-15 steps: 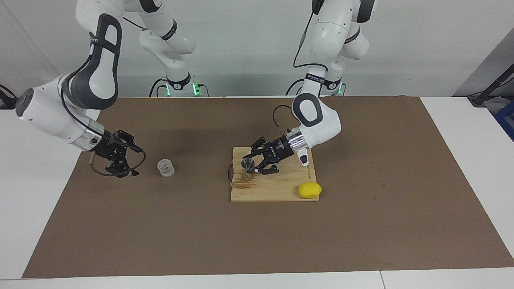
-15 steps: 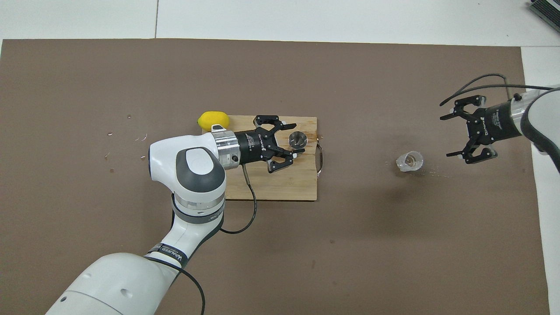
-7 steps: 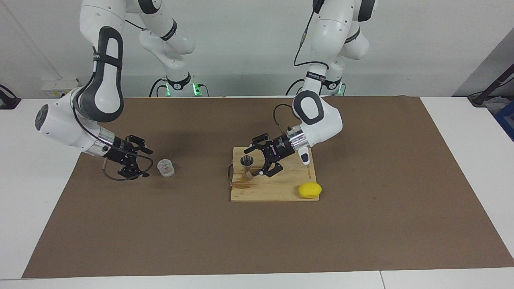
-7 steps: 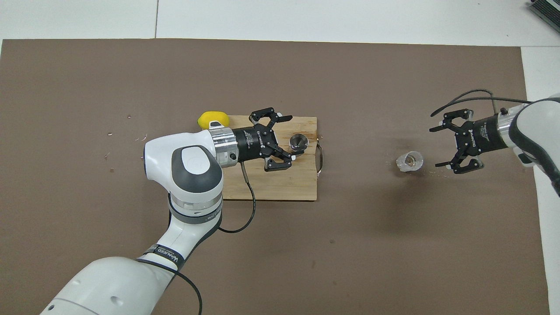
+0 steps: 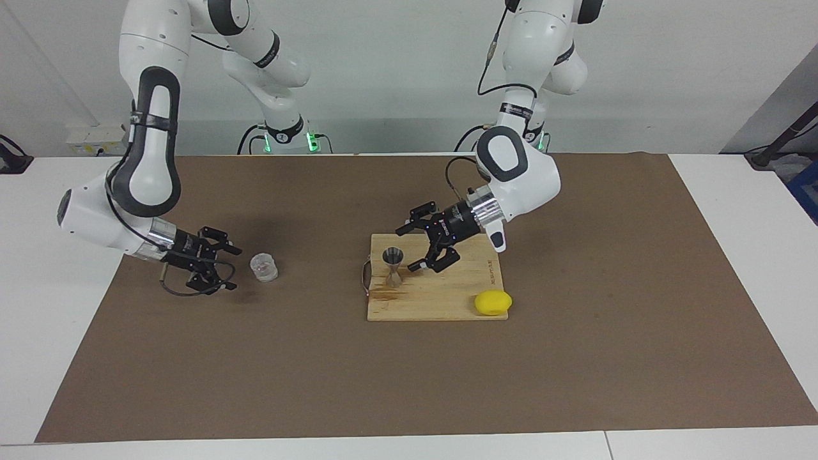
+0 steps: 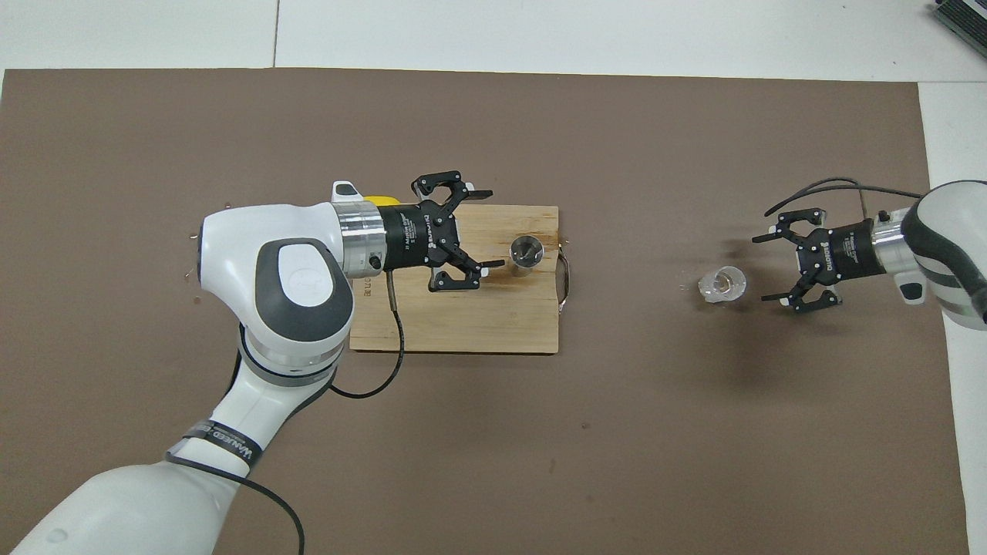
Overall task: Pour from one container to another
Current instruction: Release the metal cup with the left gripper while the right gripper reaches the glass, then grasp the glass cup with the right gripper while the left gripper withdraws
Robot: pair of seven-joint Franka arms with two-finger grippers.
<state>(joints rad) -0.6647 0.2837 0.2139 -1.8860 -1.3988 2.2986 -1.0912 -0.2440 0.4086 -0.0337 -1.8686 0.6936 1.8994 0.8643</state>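
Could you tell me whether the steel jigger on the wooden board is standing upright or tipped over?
Upright: the jigger stands on its lower cone on the board, its open mouth facing up in the overhead view.

"WANLEED" on left arm's black band (image 6: 224, 445), other print unreadable

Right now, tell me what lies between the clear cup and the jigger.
Bare brown mat and the board's edge separate the cup from the jigger, overhead view.

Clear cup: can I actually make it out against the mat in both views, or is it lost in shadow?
Facing view: the clear cup shows pale and see-through on the brown mat, outside the arm's soft shadow. Overhead view: it reads as a faint bright ring, with a dark shadow patch on the mat just beside it.
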